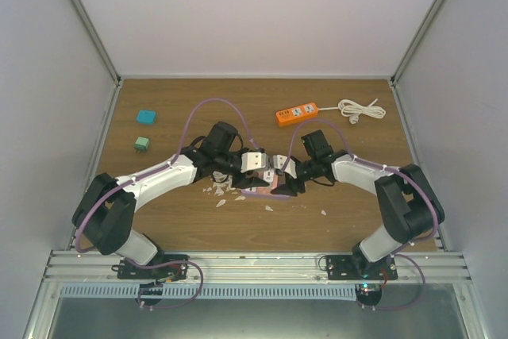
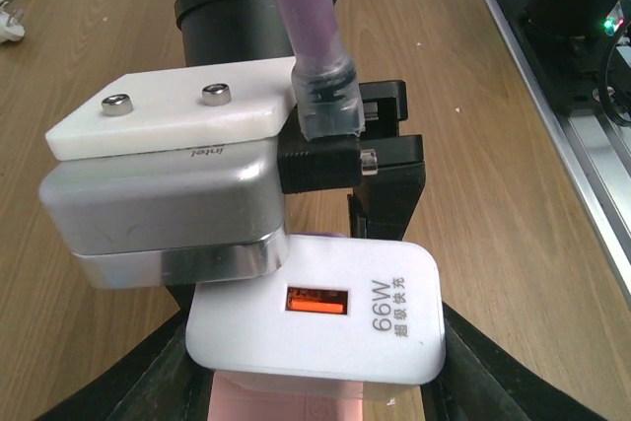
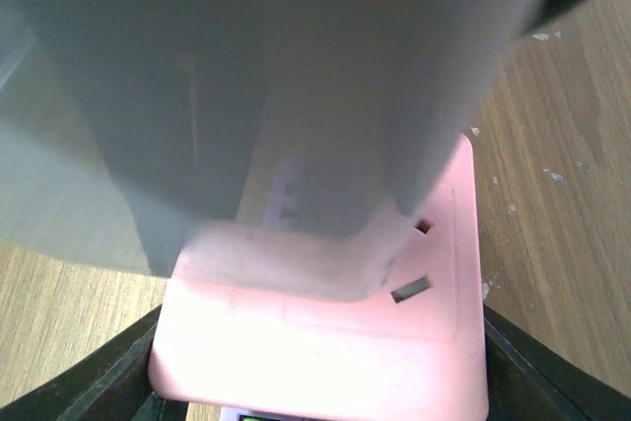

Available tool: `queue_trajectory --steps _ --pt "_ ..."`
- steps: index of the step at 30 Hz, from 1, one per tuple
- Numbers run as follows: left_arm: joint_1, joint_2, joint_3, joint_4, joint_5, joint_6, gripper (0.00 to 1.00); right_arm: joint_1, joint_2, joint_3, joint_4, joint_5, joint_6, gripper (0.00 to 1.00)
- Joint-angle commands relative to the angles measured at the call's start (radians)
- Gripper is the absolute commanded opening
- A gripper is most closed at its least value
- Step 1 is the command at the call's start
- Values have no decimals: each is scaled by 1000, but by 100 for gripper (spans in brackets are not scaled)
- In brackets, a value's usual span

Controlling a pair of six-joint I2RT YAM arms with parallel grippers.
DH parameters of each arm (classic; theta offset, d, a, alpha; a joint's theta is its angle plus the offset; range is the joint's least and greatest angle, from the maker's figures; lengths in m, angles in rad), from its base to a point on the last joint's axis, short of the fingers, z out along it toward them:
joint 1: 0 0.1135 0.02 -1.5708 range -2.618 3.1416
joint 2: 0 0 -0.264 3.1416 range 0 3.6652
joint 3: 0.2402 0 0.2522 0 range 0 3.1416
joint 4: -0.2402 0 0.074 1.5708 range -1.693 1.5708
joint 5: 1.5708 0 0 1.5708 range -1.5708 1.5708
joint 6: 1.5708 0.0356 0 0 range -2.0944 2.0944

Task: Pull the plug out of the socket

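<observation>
A: Biggest first, go.

B: Wooden table [image 1: 349,196]. The left arm [image 1: 151,180] and right arm [image 1: 373,176] both reach in and meet at mid-table.

A: Task object?

B: The pink socket [image 3: 325,342] is at the centre of the table, between the two wrists. The white plug [image 2: 315,327], a charger block with an orange port, sits on its top face.

A: Seated or out?

B: Hard to say. The right wrist view is mostly a grey blur up close. The plug body looks flush on the socket, and two slots show bare beside it.

A: Grippers?

B: The left gripper [image 2: 315,377] is clamped on the white plug, with black fingers [image 2: 138,391] against both its sides. The right gripper [image 3: 320,377] is clamped on the pink socket, with fingers [image 3: 552,372] flanking its near edge. Both are at medium width.

A: Anything else?

B: A silver-and-white camera block [image 2: 163,204] sits right above the plug in the left wrist view. An orange power strip [image 1: 297,113] lies at the far side, with a coiled white cable [image 1: 361,109] just to its right. A teal block [image 1: 146,117] and a green block [image 1: 142,144] are far left. White scraps [image 1: 218,192] lie near the left wrist.
</observation>
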Motion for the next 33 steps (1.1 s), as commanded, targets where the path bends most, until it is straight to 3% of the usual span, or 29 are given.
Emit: queue_trajectory --steps 1,7,15,21,29,33 --pt "24 -33 4 40 40 15 24 -7 -31 23 -46 31 15 66" --pt "54 -55 21 -14 47 18 24 -12 -79 52 -67 16 34 83" --pt "120 -124 79 -174 23 49 25 -25 -137 66 -96 21 49 95" --pt "310 -171 162 -363 -8 118 25 -35 -200 79 -125 28 68 100" --pt "572 -124 274 -587 -207 194 28 -39 -272 116 -156 48 125 100" --pt "646 -65 327 -646 -326 197 28 -40 -315 119 -158 55 166 100"
